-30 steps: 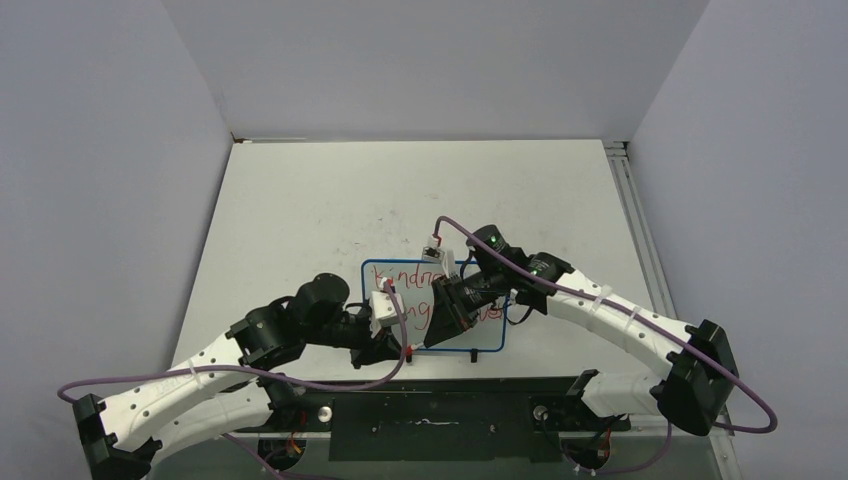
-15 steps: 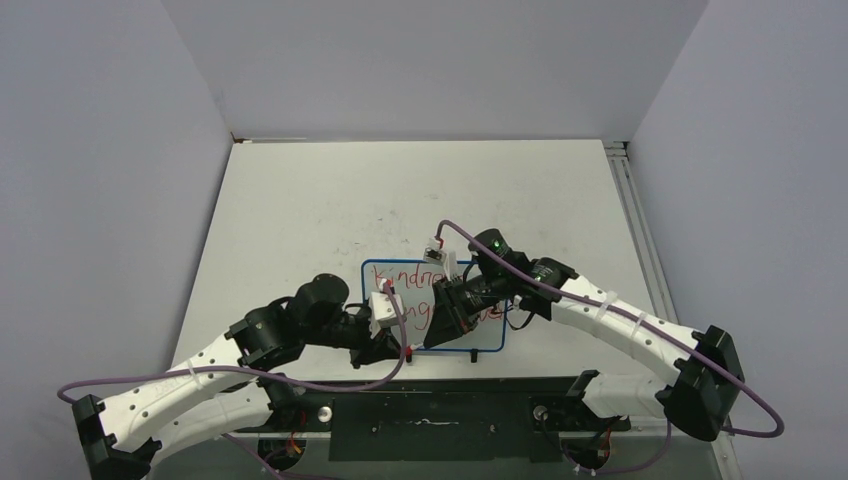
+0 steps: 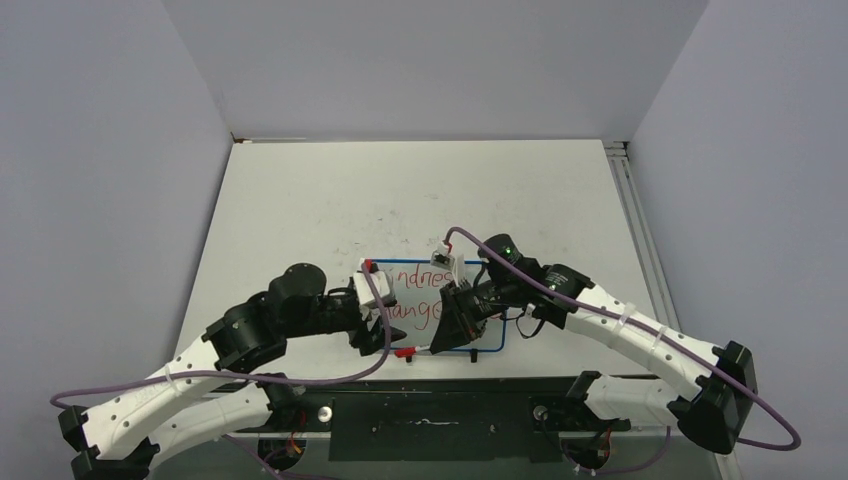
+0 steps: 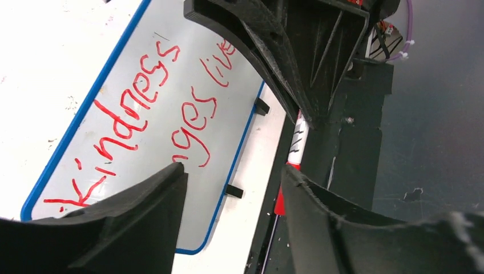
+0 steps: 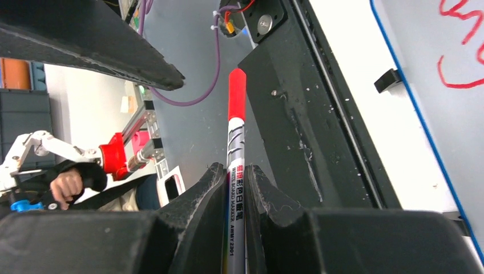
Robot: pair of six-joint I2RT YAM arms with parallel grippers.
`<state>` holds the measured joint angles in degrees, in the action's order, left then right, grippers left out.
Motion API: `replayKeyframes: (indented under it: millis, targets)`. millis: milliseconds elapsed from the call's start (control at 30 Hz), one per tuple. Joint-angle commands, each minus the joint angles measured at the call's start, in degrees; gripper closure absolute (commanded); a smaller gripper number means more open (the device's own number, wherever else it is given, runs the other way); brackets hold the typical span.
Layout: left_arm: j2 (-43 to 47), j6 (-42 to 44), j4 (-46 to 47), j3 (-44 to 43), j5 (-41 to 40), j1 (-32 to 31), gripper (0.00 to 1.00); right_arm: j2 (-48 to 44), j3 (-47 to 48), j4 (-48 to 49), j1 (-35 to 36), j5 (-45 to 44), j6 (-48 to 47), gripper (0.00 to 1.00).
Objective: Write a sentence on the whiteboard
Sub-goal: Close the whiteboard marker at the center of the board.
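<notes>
Writing covers the whiteboard, standing at the table's near edge. Hence, we judge, our right gripper pinches the capped marker clear of it, left gripper gaping alongside.

Background stuff: big white tabletop, pretty scuffed and smudgy, boxed in by plain grey walls on three sides. A silver rail runs down its right edge, and a black metal plate with a couple of bolts sits along the near edge. Off past the table in the right wrist view there's a person beside a red fitting, with something orange further back.
</notes>
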<state>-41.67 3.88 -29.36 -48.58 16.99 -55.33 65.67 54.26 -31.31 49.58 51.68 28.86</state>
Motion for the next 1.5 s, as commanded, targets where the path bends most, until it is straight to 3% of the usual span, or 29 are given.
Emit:
replayKeyframes:
  millis: [0, 100, 300, 467, 767, 1067, 1233, 1467]
  targets:
    - [1.01, -3.18, 3.93, -2.98, -3.98, 0.13, 0.36, -4.13, -1.74, 4.36, -1.13, -4.04, 1.37, 0.95]
    - [2.83, -12.82, 7.52, -2.76, -8.92, 0.37, 0.27, -7.35, -3.30, 9.46, -1.74, -7.65, 3.56, 0.95]
    - [4.29, -31.03, 12.63, -3.73, -16.09, 1.47, 0.22, -16.34, -7.98, 23.76, -1.79, -16.87, 8.24, 0.95]
    - [6.80, -41.69, 22.07, 0.35, -18.06, 2.29, 0.17, -20.62, -15.72, 42.72, -1.69, -20.71, 13.21, 0.95]
    - [6.21, -47.27, 25.97, 0.60, -17.66, 3.19, 0.17, -20.91, -21.36, 62.02, -1.32, -19.51, 19.16, 0.95]
    - [4.35, -48.79, 28.17, 1.05, -13.96, 3.89, 0.17, -21.10, -23.00, 67.28, -1.10, -18.97, 20.96, 0.95]
    - [3.97, -50.53, 31.97, 2.01, -12.50, 4.00, 0.24, -19.70, -24.16, 72.84, -1.01, -18.72, 23.17, 0.95]
    - [4.59, -51.78, 35.05, 3.14, -12.29, 3.98, 0.44, -17.49, -25.71, 78.95, -1.00, -18.30, 25.96, 0.95]
